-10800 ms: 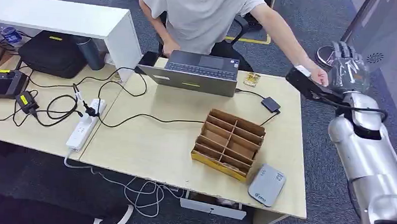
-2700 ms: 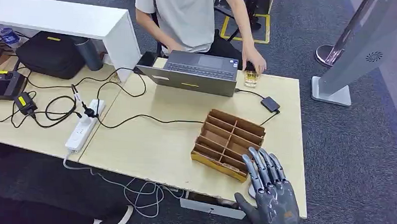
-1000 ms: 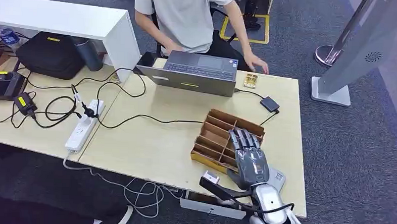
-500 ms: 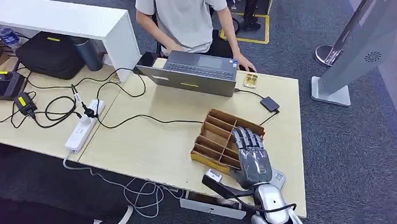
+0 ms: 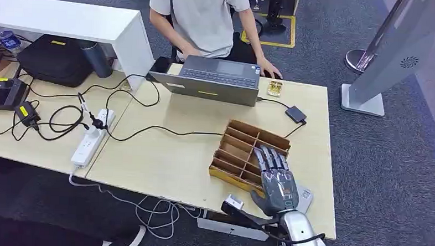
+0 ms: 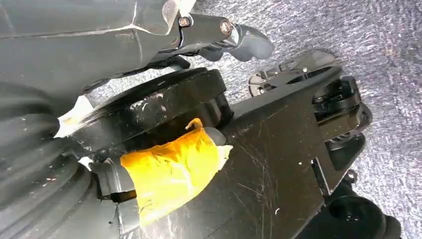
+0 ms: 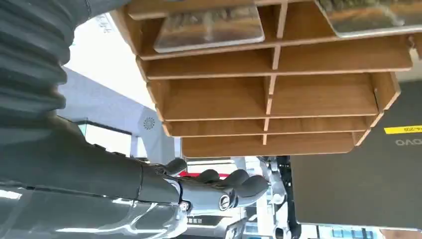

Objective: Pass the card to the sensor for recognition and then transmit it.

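A pale wooden surface is filling the middle of the head view, with a person in a light shirt sitting at its far side behind an open grey laptop. Near the right end of the surface, a brown cardboard organizer divided into slots is lying flat. In the right wrist view, this organizer is seen close up, and two cards are resting in its nearest slots; their printing is too blurred to read.

The right robot hand is reaching in from the near edge, hovering with its fingers stretched out and spread over the near right corner of the organizer. It is released, grasping nothing. Just beside it, partly hidden under the palm, a flat grey sensor is lying at the near right corner of the surface.

A black cable is running from the laptop to a small dark adapter. A white power strip with tangled black cords is lying towards the left, and a black bag is sitting further left.

The left robot hand is hanging over grey carpet; it is released.
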{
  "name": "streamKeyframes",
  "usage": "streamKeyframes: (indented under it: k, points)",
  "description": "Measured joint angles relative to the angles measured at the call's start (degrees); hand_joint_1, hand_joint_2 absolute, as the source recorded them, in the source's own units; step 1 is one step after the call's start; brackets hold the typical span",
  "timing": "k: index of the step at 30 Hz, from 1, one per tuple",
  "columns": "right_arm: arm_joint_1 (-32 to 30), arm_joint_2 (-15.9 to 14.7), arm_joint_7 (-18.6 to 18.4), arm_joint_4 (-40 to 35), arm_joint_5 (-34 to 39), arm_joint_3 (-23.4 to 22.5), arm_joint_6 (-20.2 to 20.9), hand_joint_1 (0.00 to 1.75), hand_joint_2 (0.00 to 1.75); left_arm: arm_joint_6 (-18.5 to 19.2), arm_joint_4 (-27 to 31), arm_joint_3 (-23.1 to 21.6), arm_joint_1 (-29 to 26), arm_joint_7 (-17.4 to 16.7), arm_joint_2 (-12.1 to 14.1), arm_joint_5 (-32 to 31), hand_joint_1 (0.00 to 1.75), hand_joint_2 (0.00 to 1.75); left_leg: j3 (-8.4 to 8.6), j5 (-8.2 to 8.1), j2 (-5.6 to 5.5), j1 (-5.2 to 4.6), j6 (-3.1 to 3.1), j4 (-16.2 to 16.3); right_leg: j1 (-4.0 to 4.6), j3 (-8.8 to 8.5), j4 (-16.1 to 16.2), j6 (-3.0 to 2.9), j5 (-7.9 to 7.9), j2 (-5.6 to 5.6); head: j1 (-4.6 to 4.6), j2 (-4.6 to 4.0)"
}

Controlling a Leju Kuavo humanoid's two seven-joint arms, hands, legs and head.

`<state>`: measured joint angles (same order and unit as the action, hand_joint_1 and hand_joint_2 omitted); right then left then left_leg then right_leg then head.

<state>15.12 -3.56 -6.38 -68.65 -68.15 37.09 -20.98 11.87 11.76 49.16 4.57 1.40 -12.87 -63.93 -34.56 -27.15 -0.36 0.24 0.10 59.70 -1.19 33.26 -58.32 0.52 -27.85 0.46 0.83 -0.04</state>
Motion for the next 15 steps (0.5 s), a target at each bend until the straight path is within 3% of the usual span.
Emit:
streamKeyframes:
  k: [15]
  points:
    - [-6.08,-1.95,1.73,-6.08,2.19,-0.28,0.15,0.00,1.75,-0.31,0.00,0.02,-0.14,0.02,0.00,0.46,0.00,1.75,0.01,0.00,0.01,0.00,0.00,0.00,0.00,-0.02,0.00,0.00,0.00,0.00,0.00,0.00]
